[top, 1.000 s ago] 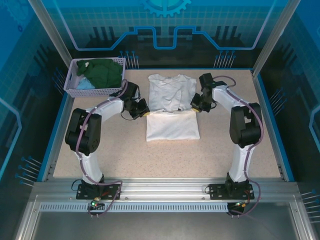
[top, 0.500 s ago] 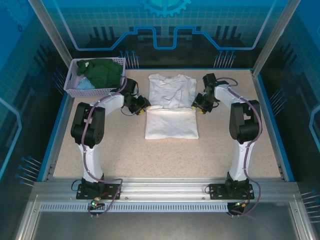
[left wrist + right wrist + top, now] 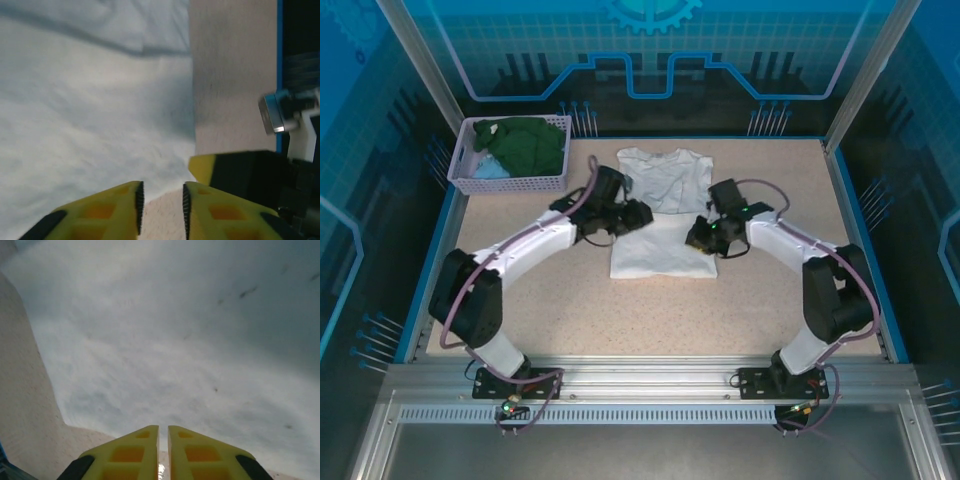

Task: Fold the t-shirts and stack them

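Observation:
A white t-shirt (image 3: pixel 665 255) lies flat mid-table, its lower part folded into a rectangle. My left gripper (image 3: pixel 638 215) hovers over the shirt's left edge. In the left wrist view its jaws (image 3: pixel 161 187) stand slightly apart over bare table, with nothing between them and white cloth (image 3: pixel 75 100) just ahead. My right gripper (image 3: pixel 698 240) sits at the shirt's right edge. In the right wrist view the jaws (image 3: pixel 163 429) are nearly together and empty, low over white cloth (image 3: pixel 175 340). A dark green t-shirt (image 3: pixel 530 142) and a light blue one (image 3: pixel 488 168) lie in the basket.
The lavender mesh basket (image 3: pixel 510 184) stands at the back left corner. Blue raised edges (image 3: pixel 865 240) border the speckled table (image 3: pixel 650 315). In the left wrist view a yellow and black part (image 3: pixel 235 172) shows close on the right.
Both grippers opened at the shirt's side edges and have narrowed again. Both arms have swung inward, the right one also toward the near side, over the fold.

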Motion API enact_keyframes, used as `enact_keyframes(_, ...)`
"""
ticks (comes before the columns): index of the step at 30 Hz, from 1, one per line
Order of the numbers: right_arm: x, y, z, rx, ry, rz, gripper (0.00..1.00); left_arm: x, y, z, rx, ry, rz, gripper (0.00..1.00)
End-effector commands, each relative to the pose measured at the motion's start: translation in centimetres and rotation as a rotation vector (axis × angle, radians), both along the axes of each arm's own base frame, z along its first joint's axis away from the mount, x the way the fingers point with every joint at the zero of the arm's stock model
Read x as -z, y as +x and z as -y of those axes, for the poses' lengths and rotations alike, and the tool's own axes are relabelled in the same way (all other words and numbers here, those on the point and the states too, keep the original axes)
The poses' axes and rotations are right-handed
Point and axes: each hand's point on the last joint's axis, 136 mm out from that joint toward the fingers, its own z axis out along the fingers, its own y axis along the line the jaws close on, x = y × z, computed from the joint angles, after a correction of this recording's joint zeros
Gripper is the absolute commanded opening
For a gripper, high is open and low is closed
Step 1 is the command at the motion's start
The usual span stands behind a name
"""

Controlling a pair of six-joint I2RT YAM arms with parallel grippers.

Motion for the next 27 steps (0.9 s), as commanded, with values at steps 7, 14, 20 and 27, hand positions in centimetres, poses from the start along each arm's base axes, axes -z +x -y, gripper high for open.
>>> enact_keyframes(7, 6.8, -2.4, 1.8, 0.035, -0.041, -0.166, 0.12, 13.2, -4.5, -2.6, 0.051, 0.164, -0.23, 0.27)
enact_keyframes(14, 9.7, -8.6, 3.3, 0.022, -0.084, -0.22, 0.14, 16.4, -11.1, -6.0, 0.052, 0.188, -0.322, 0.3)
enact_keyframes(20, 9.0, -13.1, 4.2, -0.005, -0.163, -0.194, 0.2, 16.4, -16.4, -7.9, 0.051, 0.197, -0.357, 0.31)
enact_keyframes(27, 5.6, -14.6, 4.9, 0.022, -0.135, -0.07, 0.45, 11.0, -16.8, -8.9, 0.024, 0.178, -0.255, 0.42)
